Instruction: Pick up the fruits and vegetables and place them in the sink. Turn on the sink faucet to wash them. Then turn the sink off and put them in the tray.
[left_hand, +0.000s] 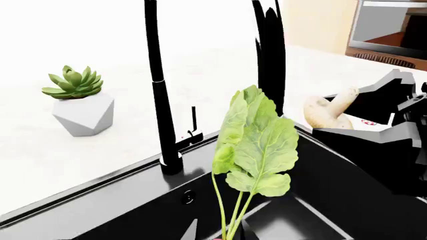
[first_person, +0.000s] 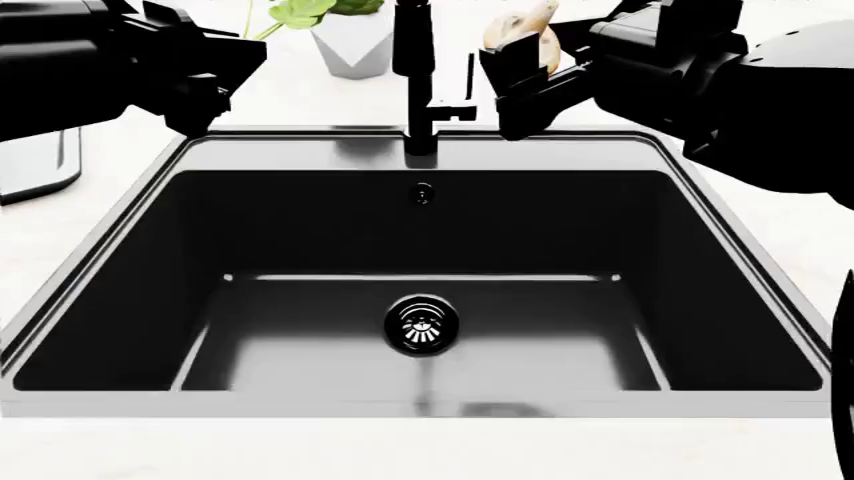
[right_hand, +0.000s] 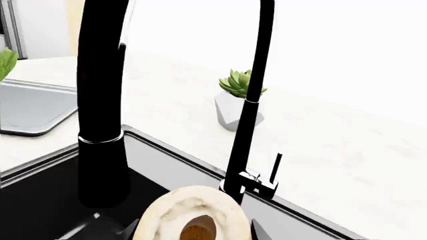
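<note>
Red radish root is cut off in the left wrist view; only its green leaves (left_hand: 257, 142) show, stems pinched by the left hand (first_person: 200, 95). Right hand (first_person: 527, 85) clamps the tan round mushroom (first_person: 521, 35). Both hover over the large black rectangular sink (first_person: 80, 270), flanking the black upright faucet (first_person: 416, 90). Grey metal tray (right_hand: 30, 107) lies partly cropped on the white table (right_hand: 333, 160).
</note>
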